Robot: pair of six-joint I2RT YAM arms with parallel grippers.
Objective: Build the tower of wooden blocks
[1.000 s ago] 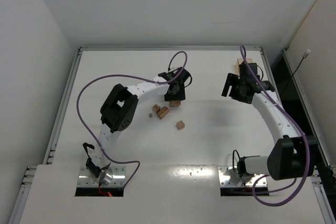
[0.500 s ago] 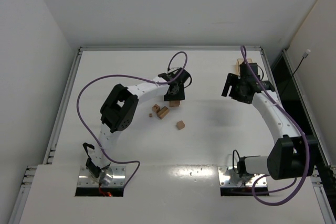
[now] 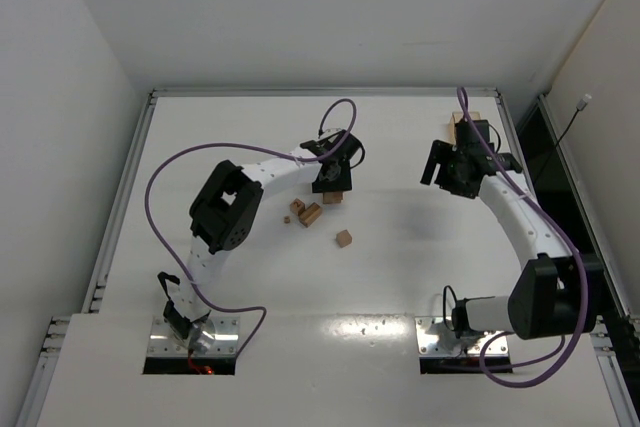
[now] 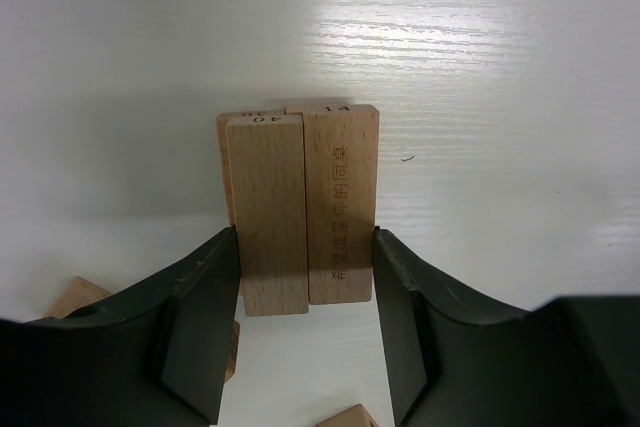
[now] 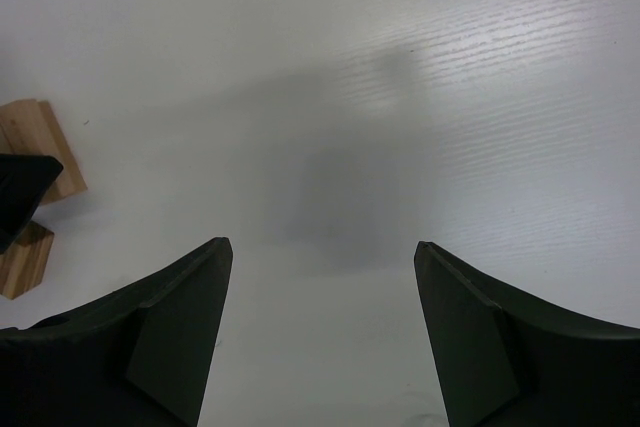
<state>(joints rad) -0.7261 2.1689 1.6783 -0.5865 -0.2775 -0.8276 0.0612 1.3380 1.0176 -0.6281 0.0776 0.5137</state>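
As two bars (image 4: 303,209) are clamped by the left gripper (image 4: 303,247) atop the low tower (image 3: 333,195), at centre | loose blocks (image 3: 308,213) at its 7 o'clock are left unstacked | right gripper (image 5: 320,247) at 3 o'clock is held empty, jaws parted.

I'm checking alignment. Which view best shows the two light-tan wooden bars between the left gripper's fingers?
Left wrist: the light-tan wooden bars close up, side by side, printing visible. Top external shows a sliver beneath the left gripper; right wrist, unidentifiable wood pieces at its edge.
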